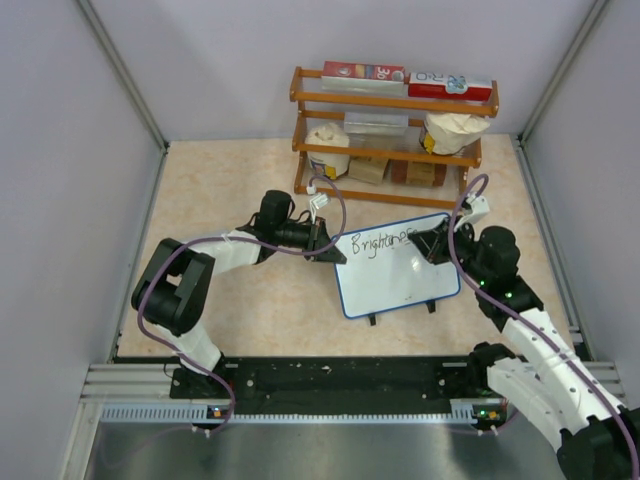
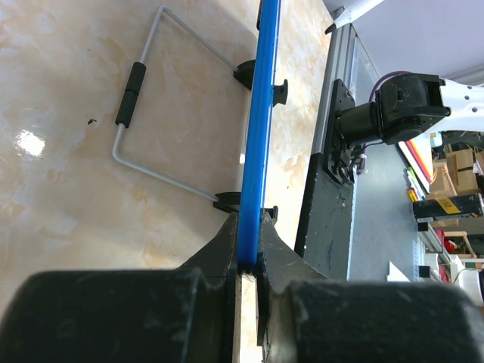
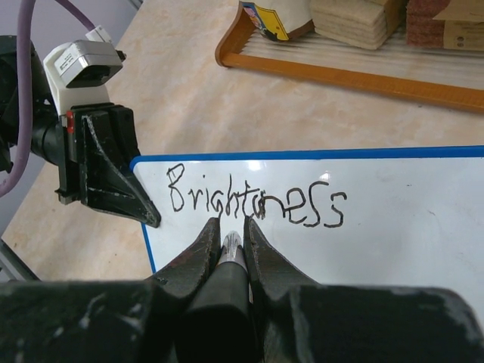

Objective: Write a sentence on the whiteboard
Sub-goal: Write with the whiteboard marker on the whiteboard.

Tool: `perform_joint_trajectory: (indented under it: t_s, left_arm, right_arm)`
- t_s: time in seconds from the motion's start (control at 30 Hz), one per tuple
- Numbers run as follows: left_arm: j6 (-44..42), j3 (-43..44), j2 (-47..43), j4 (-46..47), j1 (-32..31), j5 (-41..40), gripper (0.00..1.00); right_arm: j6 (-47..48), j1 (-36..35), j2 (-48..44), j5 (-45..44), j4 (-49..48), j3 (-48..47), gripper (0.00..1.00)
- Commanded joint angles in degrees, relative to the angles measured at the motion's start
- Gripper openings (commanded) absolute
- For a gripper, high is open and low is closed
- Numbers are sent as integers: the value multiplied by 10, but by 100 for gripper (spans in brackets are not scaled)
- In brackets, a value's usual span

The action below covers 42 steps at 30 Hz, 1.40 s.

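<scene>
Noted whiteboard [image 1: 400,285] mid-table, long axis left to right, left rim pinched in closed left gripper [image 2: 248,242]. Found right gripper [image 3: 231,223] clamped on marker [image 3: 230,249], tip just under lettering [image 3: 257,204] "Brightness", seemingly held in the air off the board. Judged blank room below that line, toward near edge, and right arm nearer.

Whiteboard [image 3: 393,242]: smooth, glossy white face; blue plastic-looking rim. Table [image 2: 68,189]: beige marbled surface, polished, showing glare. Wire stand [image 2: 130,92]: bare grey metal with a matt black sleeve. Rack [image 1: 390,100]: varnished wood. Left hand [image 2: 246,234] and right hand [image 3: 231,223]: matt black plastic, scuffed. Marker [image 3: 227,287] barrel: dark, matt.
</scene>
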State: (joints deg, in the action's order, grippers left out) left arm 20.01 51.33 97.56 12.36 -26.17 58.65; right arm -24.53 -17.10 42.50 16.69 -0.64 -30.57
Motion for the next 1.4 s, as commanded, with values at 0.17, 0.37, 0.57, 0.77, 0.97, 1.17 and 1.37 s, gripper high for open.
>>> perform_joint_trajectory:
  t_s: [0.17, 0.37, 0.57, 0.77, 0.97, 1.17, 1.37]
  left_arm:
    - [-82, -18, 0, -37, -6, -104, 0]
    - [-81, -14, 10, -38, -7, -100, 0]
    - [-81, -14, 10, -37, -6, -100, 0]
    - [-81, -14, 12, -38, -7, -102, 0]
    - [-84, -15, 11, -41, -6, -105, 0]
    - [-83, -12, 15, -42, -7, -102, 0]
    - [-82, -12, 15, -40, -6, -101, 0]
  right_arm:
    - [35, 5, -31, -46, 5, -47, 0]
    - [52, -25, -30, -68, 28, -62, 0]
    - [81, -92, -33, -155, 31, -64, 0]
    - [79, -120, -22, -140, 11, -53, 0]
    - [93, -189, -1, -165, -37, -35, 0]
    - [86, -196, -12, -274, -22, -28, 0]
    - [88, -166, -43, -379, -10, -20, 0]
